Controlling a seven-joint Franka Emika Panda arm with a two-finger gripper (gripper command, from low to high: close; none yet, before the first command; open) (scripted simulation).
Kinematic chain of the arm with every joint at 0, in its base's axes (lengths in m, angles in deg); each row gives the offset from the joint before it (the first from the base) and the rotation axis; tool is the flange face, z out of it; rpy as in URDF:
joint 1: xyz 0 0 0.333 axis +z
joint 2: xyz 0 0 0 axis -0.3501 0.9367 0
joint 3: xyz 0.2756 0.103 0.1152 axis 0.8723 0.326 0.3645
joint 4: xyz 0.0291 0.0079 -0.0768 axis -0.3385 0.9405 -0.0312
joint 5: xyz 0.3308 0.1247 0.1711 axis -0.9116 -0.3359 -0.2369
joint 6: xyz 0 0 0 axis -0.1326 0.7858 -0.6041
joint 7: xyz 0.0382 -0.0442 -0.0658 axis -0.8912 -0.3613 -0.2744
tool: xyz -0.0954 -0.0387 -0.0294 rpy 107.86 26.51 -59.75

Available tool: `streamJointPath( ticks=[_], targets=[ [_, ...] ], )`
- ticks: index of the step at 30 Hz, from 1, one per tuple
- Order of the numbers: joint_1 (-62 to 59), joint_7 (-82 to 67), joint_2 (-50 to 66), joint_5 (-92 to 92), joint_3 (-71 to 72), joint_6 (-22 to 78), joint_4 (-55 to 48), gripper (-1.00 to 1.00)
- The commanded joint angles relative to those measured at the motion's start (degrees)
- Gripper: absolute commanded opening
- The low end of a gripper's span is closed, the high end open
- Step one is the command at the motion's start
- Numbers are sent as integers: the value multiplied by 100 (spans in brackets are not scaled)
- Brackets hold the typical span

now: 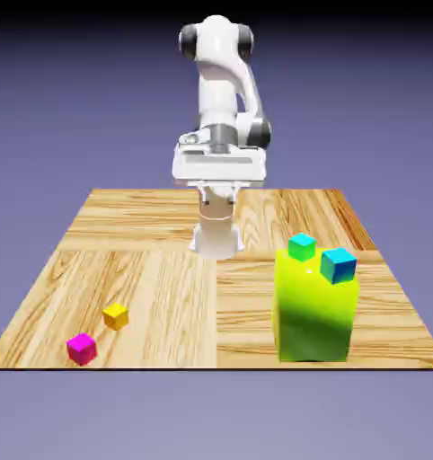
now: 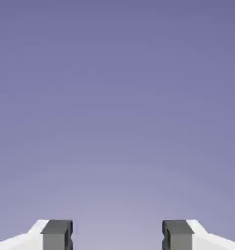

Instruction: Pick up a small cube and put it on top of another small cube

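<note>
Exterior view: yellow cube [image 1: 116,316] seen near magenta cube [image 1: 82,349] on the table [image 1: 166,296] — fingers [image 2: 57,235] spread wide, nothing held.

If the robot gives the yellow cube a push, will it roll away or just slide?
The yellow cube would probably slide rather than roll, since it has flat faces and sharp edges. It looks rigid, so it likely won't squash when gripped. Being so small beside the tall green block, it may well be light and easily nudged.
</note>
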Motion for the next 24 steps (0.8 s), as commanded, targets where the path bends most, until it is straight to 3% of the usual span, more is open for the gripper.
streamJointPath(
  ticks=[1,24],
  targets=[
    [-145,205,208,-201,-30,128,-95,0],
    [-3254,4588,4663,-4510,-666,2860,-2134,0]
  ],
)
